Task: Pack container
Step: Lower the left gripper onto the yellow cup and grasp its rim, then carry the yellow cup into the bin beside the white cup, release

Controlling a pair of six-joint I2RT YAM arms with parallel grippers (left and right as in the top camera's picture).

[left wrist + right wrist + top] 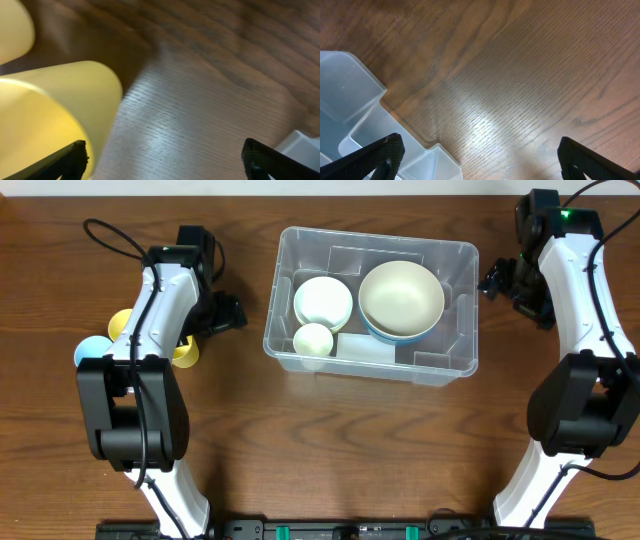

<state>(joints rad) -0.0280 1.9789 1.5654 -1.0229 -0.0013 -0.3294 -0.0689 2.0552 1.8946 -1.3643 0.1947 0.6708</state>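
Overhead and two wrist views, one moment. You see the container (458, 320) standing at the middle of the table (330, 440), towards the far side, between the two arms. Inside it lie a large cream bowl (401, 298) at the right, a white bowl (323, 299) at the far left, a small cream round piece (313, 339) at the near left, and a pale flat block (365, 348) near the front wall. You cannot make out what the block is.

The left arm (165, 290) covers much of two yellow shapes (122, 325) and borders a blue round piece (90, 351) on the left of the table. From above, both grippers read only as dark clusters, and you cannot judge their opening there.

The wrist views supply this. The left gripper (162, 162) stands wide apart over bare wood. A blurred yellow cup (55, 115), cut off by the frame, lies against its left finger's side; you cannot tell whether they touch. A pale plastic corner (300, 142) shows just beside the other finger. The right gripper (480, 160) is likewise spread wide and holds nothing, with the container's corner at its left, near one fingertip
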